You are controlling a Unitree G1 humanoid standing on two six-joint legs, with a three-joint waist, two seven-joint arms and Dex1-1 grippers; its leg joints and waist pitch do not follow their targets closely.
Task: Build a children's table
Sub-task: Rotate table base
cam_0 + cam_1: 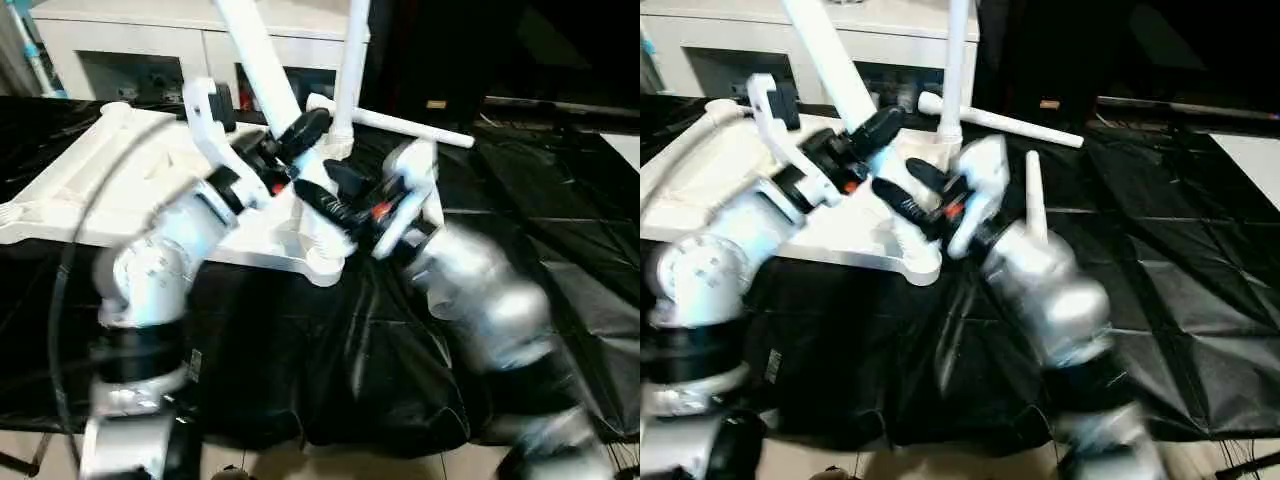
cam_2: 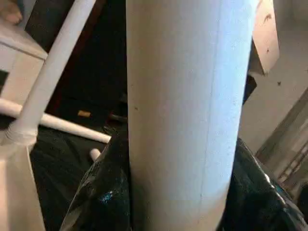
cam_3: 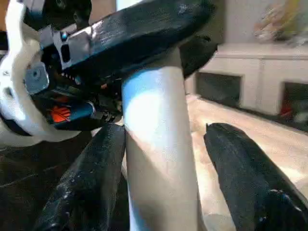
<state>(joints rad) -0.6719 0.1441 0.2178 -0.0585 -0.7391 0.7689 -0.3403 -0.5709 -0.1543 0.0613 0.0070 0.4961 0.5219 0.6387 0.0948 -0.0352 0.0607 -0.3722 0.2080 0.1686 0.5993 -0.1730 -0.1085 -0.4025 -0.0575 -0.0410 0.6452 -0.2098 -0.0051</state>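
Tabletop upside down on black-covered desk. Tilted leg at near corner socket, clenched by left tool. Right tool lower on same leg, fingers spread, one touching. Second leg upright; third lying behind.

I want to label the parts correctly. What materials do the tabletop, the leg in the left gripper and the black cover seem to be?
Tabletop: likely white moulded plastic, matte; ribs on its underside.
Leg: likely white plastic tube, smooth with a soft sheen and a faint seam line.
Black cover: thin plastic sheeting, glossy, creased and wrinkled.
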